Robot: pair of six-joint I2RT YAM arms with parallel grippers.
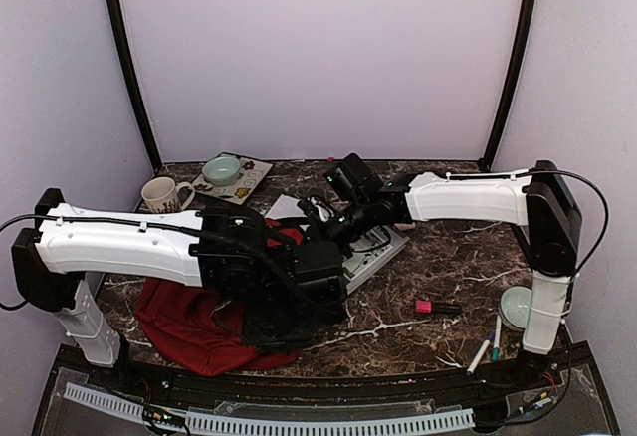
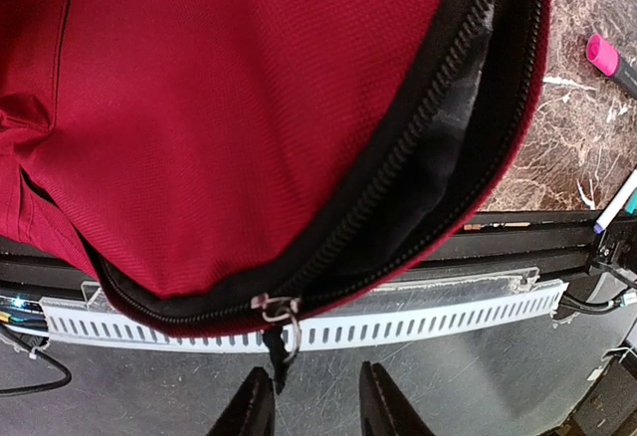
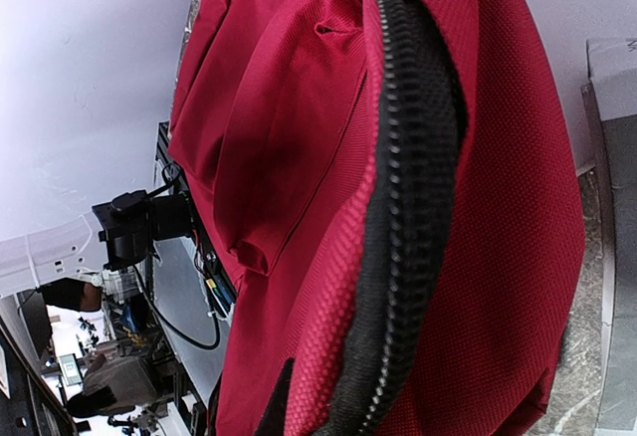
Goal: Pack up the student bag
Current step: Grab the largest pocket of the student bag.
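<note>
**Student bag.** The student bag (image 1: 184, 322) lies on the left half of the desk (image 1: 448, 257), close to the near edge. Both arms cover much of it in the top view. In the left wrist view its black zipper (image 2: 398, 177) stands parted along the curved rim, and dark lining shows in the gap. A metal zipper pull (image 2: 277, 309) sits at the lowest point of that rim. A short black cord (image 2: 273, 356) hangs from the pull.

**Left hand.** The left hand (image 2: 316, 374) is just below the zipper pull. Its fingers (image 2: 254, 411) stand apart and nothing is clamped between them. The cord end hangs just above the gap, nearer one finger.

**Right hand.** The right hand (image 1: 326, 225) reaches in from the right side to the far edge of the bag. It is closed. Red fabric and zipper teeth fill its wrist view, so whether it pinches the fabric cannot be told.

**Other items.**
- A mug (image 1: 164, 195) and a tray (image 1: 254, 179) carrying a green bowl (image 1: 223, 169) are at the far-left corner.
- A book (image 1: 376, 249) lies near the centre, just beside the bag.
- A pink highlighter (image 1: 436, 307) lies right of centre.
- A pale bowl (image 1: 516, 305) and pens (image 1: 486, 348) are near the near-right corner.
</note>
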